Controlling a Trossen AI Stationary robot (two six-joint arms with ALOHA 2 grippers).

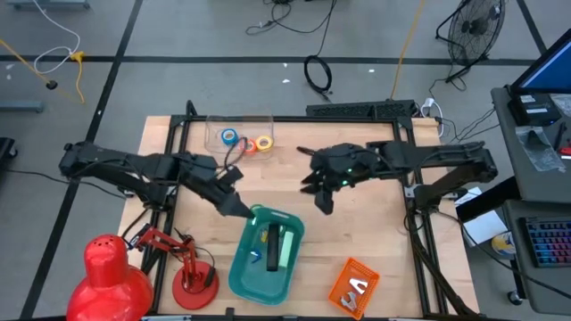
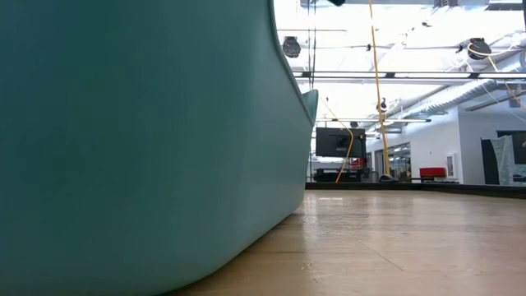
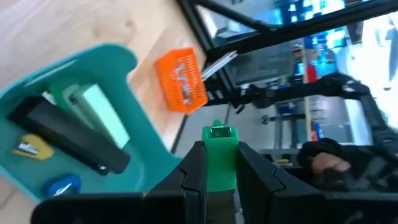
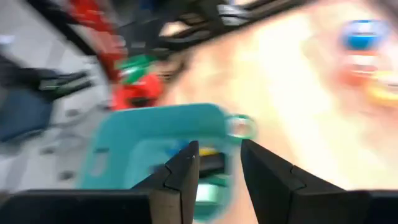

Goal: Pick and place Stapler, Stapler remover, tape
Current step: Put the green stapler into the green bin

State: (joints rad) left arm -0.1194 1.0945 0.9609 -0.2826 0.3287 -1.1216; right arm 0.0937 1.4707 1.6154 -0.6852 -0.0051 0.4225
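Observation:
My left gripper (image 1: pixel 244 209) is shut on a green tape roll (image 3: pixel 219 155) at the far left corner of the teal tray (image 1: pixel 243 276). The black stapler (image 1: pixel 274 242) lies in that tray beside a pale green block, with a blue and a yellow piece. Blue, orange and yellow tape rolls (image 1: pixel 247 141) lie in a clear box at the far side. A pale clawed thing (image 1: pixel 357 288) in the orange basket may be the stapler remover. My right gripper (image 1: pixel 321 201) hangs open above the table, just beyond the tray's far right corner, holding nothing. My left gripper pinches the green tape roll between its two fingers, its upper part (image 3: pixel 219 134) sticking out past the fingertips. The fingers come from the table's left, slanting down. The roll is lifted clear, over the tray's far rim (image 1: pixel 259 212).
A red desk lamp (image 1: pixel 114 272) and its red base (image 1: pixel 192 278) stand at the near left. The orange basket (image 1: pixel 343 278) sits near right of the tray. Black frame rails (image 1: pixel 415 205) run along the table's sides. The tray's wall (image 2: pixel 148 140) fills the low view's left.

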